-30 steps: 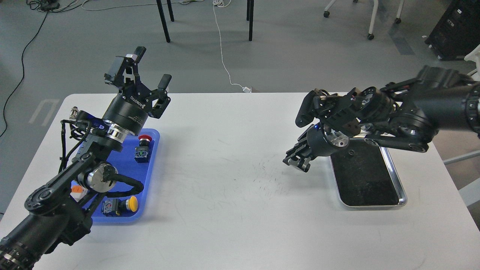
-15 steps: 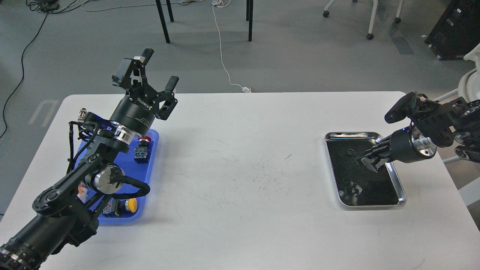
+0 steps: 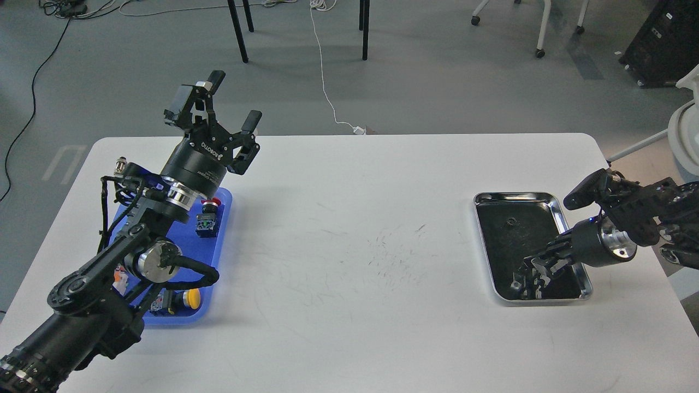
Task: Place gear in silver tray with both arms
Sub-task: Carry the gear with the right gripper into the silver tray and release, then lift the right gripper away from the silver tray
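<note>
Grey flooring with loose cables and chair legs lay beyond the far edge of the white table (image 3: 338, 305), a rounded-corner slab with a matt, scuffed top. Its wide middle stretch between the two trays stood bare.

Near the right edge sat the silver tray (image 3: 550, 197), shallow and rectangular, with a polished raised rim and a dark reflective bottom. The gear (image 3: 511, 221), small, dark and toothed, lay on the tray bottom toward the far end, apart from the rim.

The right gripper (image 3: 532, 274) reached in from the right edge and hung over the tray's near end, well apart from the gear. It appeared dark and side-on, with its fingers in view, but its jaw state could not be told.

The left gripper (image 3: 226, 106) pointed up and away over the table's far left, fingers spread wide with nothing between them. Beneath that arm lay a blue plastic tray (image 3: 224, 218) holding push-button switches, one red-capped (image 3: 209, 203) and one yellow-capped (image 3: 191, 297).
</note>
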You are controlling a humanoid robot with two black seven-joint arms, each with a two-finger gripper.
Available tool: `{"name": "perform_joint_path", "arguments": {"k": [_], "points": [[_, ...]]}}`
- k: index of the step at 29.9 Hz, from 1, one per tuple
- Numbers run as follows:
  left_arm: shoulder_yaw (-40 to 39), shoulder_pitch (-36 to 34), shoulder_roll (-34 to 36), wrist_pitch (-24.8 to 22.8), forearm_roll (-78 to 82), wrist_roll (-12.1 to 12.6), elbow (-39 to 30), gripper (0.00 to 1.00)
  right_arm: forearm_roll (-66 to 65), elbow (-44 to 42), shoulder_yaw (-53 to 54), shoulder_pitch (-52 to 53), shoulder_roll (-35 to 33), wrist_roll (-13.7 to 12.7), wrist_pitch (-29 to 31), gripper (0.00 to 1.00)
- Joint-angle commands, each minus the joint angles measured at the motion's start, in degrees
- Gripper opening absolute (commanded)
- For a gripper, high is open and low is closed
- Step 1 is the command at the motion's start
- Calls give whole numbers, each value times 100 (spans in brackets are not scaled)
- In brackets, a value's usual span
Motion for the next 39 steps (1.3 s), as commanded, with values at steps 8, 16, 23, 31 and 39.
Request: {"name": "perform_joint_path", "arguments": {"k": [8,16,23,31,39], "points": [[9,4,54,-1,0,0,0,98,111,96,915,-21,-425,0,-21,95],[53,4,63,43,8,0,0,98,2664,176,3200,-889,-866,0,-48,99],[97,13,159,26,26,0,97,98,5592,430,5063,-2207,-638,0,-215,99],[106,548,-121,25,8,576,141,98,7099,554,7156,-3640,143,0,-433,99],[-334,874,-394,-18,0,620,132,98,6932,816,7579,-4275,461,0,-874,99]]}}
